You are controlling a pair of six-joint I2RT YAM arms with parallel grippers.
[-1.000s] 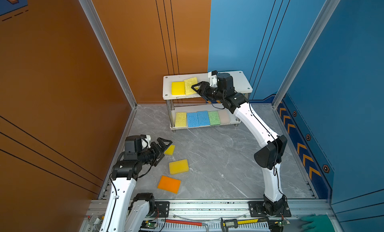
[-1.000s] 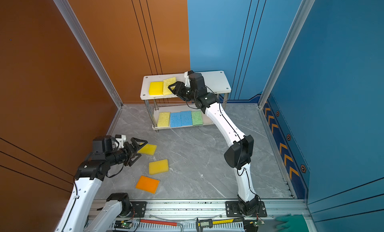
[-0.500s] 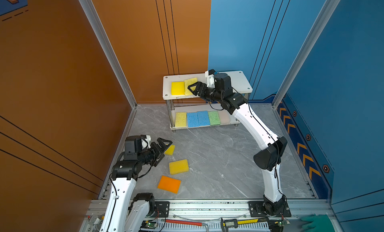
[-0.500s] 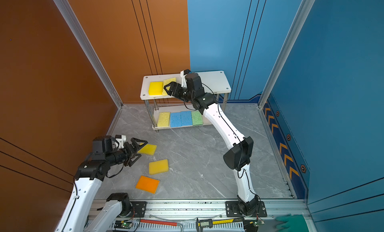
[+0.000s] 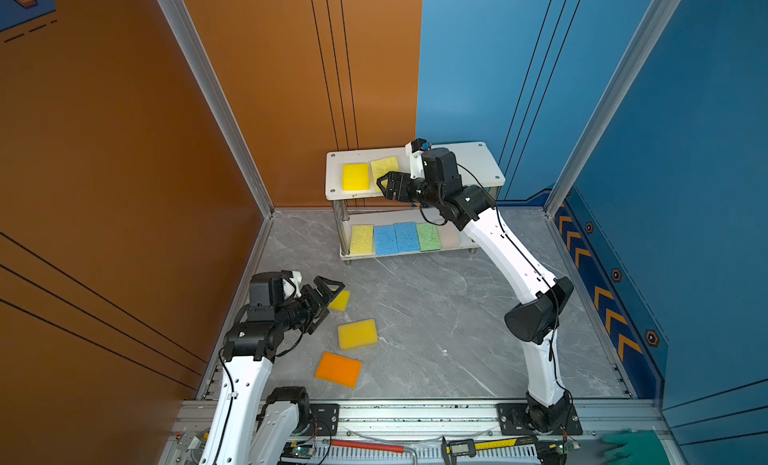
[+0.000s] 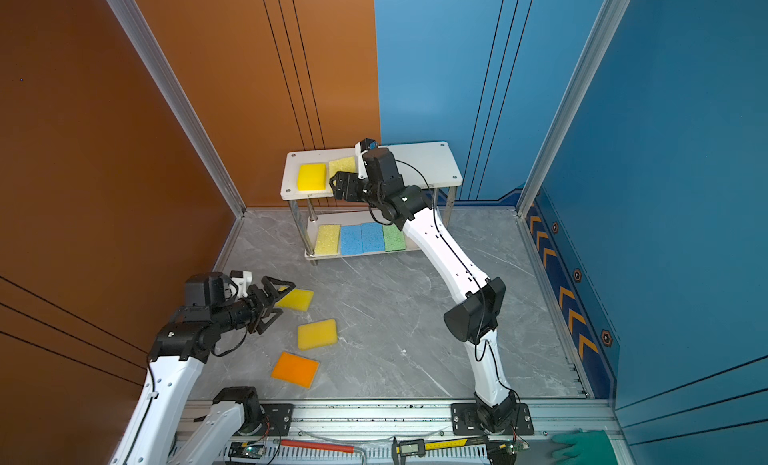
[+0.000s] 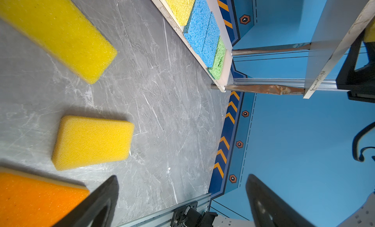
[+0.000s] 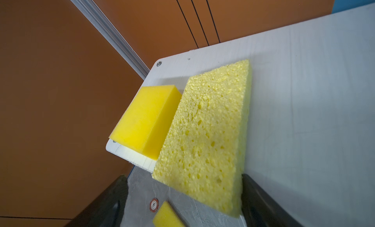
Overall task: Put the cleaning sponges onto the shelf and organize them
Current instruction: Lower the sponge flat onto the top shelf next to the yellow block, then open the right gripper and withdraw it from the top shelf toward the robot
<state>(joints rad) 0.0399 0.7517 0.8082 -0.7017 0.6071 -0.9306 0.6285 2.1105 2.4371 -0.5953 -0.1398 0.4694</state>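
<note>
On the shelf's top board (image 5: 469, 159) lie a smooth yellow sponge (image 5: 355, 177) and a porous yellow sponge (image 5: 384, 167) that overhangs the front edge. My right gripper (image 5: 384, 185) (image 8: 184, 177) is open around the overhanging end; one finger (image 8: 255, 197) touches its side, the other stands apart. The lower board holds a yellow (image 5: 361, 238), two blue (image 5: 395, 237), a green (image 5: 428, 236) and a pale beige-pink sponge (image 5: 451, 234). On the floor lie two yellow sponges (image 5: 340, 300) (image 5: 357, 334) and an orange one (image 5: 338, 369). My left gripper (image 5: 334, 296) (image 7: 182, 178) hovers open and empty beside them.
Orange and blue walls close in the grey floor (image 5: 436, 317) on three sides. Along the front rail lie a red-handled tool (image 5: 365, 446), a caliper (image 5: 478, 446) and a green glove (image 5: 631, 444). A small round marker (image 8: 153, 204) sits on the floor below the shelf.
My right gripper's jaws have widened off the porous yellow sponge and it has drawn slightly toward the shelf's front edge. The left arm has not moved.
</note>
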